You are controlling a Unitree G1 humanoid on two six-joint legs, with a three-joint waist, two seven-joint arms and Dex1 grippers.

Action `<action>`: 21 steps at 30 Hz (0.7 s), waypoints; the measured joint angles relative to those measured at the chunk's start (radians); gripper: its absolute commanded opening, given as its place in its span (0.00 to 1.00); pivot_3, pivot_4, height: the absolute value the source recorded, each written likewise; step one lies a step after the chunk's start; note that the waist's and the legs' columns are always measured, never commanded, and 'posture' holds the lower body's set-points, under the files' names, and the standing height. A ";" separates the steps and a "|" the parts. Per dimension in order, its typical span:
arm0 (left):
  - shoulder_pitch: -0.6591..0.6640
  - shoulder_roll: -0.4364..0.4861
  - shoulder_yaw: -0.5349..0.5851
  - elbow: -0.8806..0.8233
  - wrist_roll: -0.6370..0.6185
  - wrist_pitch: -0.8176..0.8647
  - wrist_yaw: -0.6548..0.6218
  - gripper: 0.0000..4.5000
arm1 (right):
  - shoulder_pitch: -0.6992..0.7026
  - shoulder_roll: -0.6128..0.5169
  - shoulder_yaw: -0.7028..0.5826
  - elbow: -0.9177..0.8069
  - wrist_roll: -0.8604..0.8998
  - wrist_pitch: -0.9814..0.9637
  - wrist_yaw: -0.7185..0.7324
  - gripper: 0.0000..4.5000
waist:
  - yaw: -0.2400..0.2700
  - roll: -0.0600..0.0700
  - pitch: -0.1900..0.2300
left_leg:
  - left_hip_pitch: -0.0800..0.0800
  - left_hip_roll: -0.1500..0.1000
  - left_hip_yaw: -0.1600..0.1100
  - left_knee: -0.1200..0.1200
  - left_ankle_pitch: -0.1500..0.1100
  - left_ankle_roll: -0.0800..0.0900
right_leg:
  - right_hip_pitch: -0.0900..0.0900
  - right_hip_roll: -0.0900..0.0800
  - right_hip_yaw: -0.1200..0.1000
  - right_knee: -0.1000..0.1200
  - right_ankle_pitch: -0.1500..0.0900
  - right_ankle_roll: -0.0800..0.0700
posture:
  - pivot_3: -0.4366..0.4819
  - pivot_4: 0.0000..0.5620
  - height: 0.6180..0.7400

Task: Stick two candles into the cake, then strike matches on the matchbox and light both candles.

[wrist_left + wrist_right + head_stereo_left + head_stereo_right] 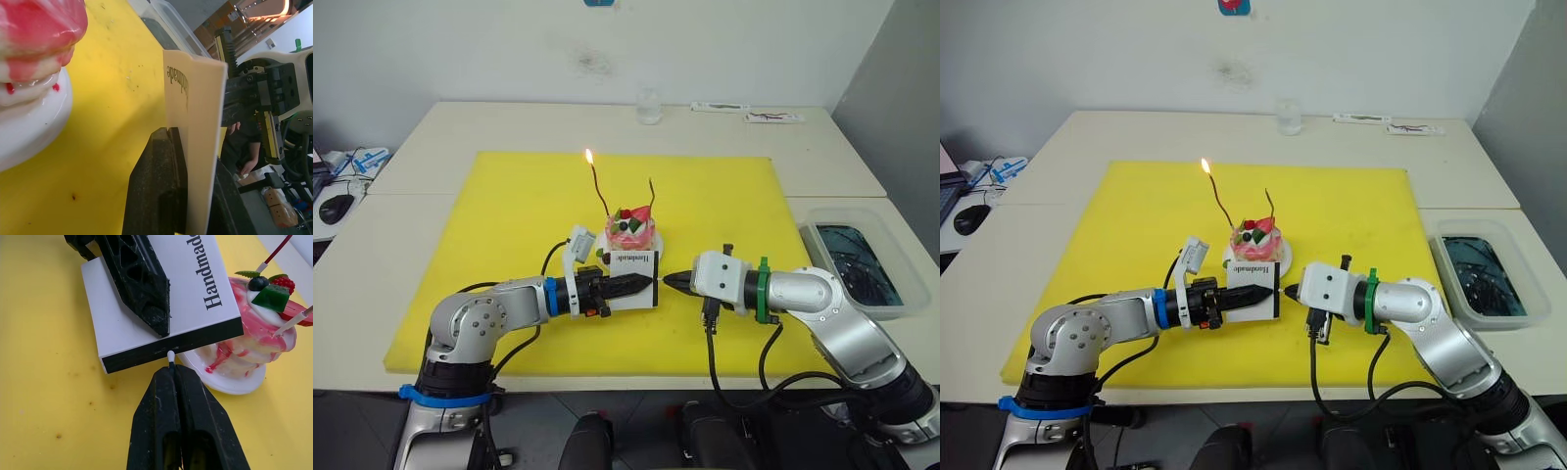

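The cake (631,233) sits on its white plate (230,382) in the middle of the yellow mat. Two candles stand in it: the left candle (599,192) burns with a small flame, the right candle (652,196) is unlit. In front of the cake, my left gripper (641,284) is shut on the white matchbox (161,308) and holds it on edge. My right gripper (173,372) is shut on a match (170,356). The match's white tip touches the black striking strip (195,340) on the matchbox's side.
The yellow mat (509,225) covers the middle of the pale table. A clear bin (857,259) with dark contents stands at the right edge. A glass (649,106) and papers (744,111) lie at the back. A mouse (337,207) rests far left.
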 measured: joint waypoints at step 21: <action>0.000 -0.017 -0.001 0.001 0.022 0.002 0.005 0.00 | -0.001 0.014 0.002 0.010 -0.039 -0.006 0.021 0.01 | 0.000 0.000 0.000 | 0.000 0.000 0.000 0.000 0.000 0.000 | 0.000 0.000 0.000 0.000 0.000 0.000 | 0.48 0.27 1.00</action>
